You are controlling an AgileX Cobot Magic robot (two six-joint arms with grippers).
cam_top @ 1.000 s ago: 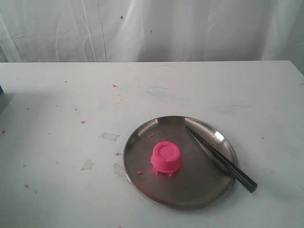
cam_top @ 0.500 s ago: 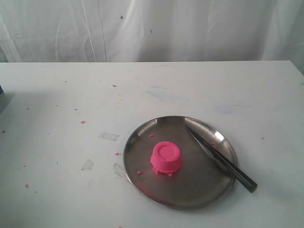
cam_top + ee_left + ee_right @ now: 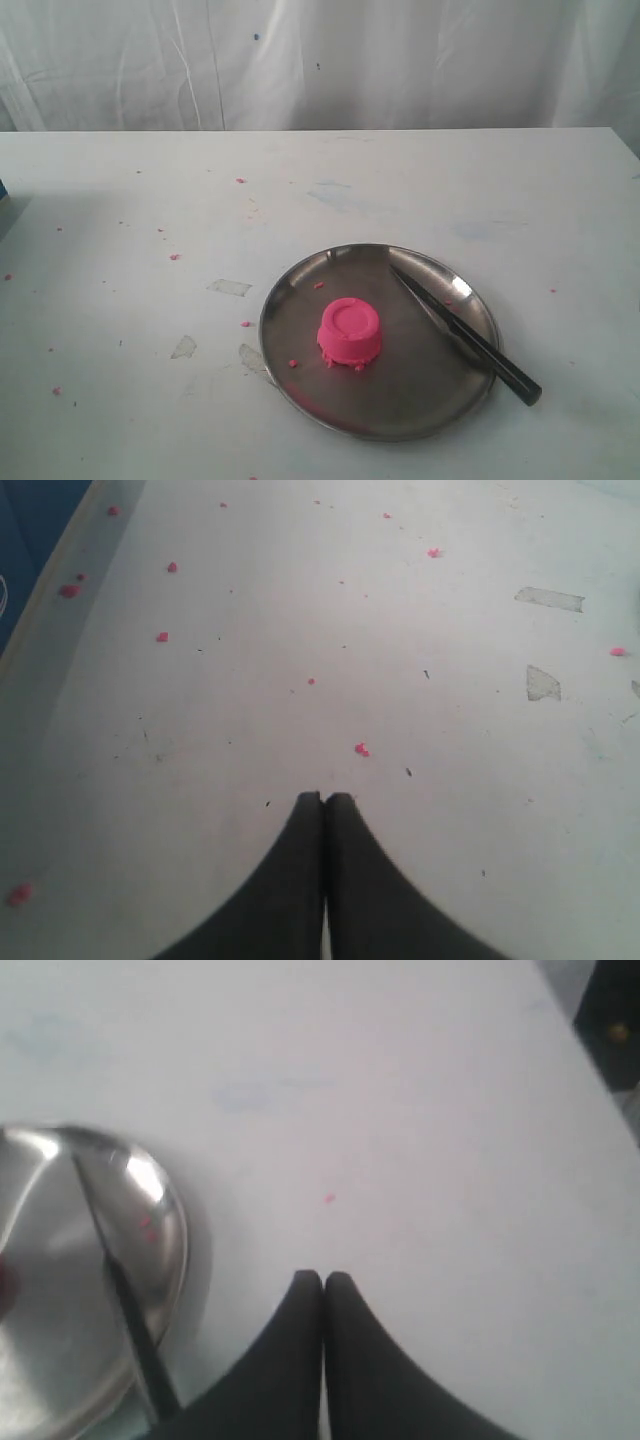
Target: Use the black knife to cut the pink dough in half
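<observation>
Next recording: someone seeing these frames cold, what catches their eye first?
The bright pink cup-shaped dough lump stands whole near the middle of a round steel plate on the white table. A long black knife lies slantwise on the plate's right side, its handle reaching over the rim. Tiny pink crumbs dot the table, and both dark grippers, left and right, are shut and empty above it.

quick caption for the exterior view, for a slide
Uncut pink dough sits on a steel plate, the black knife resting across the plate's right rim; neither claw in view.
</observation>
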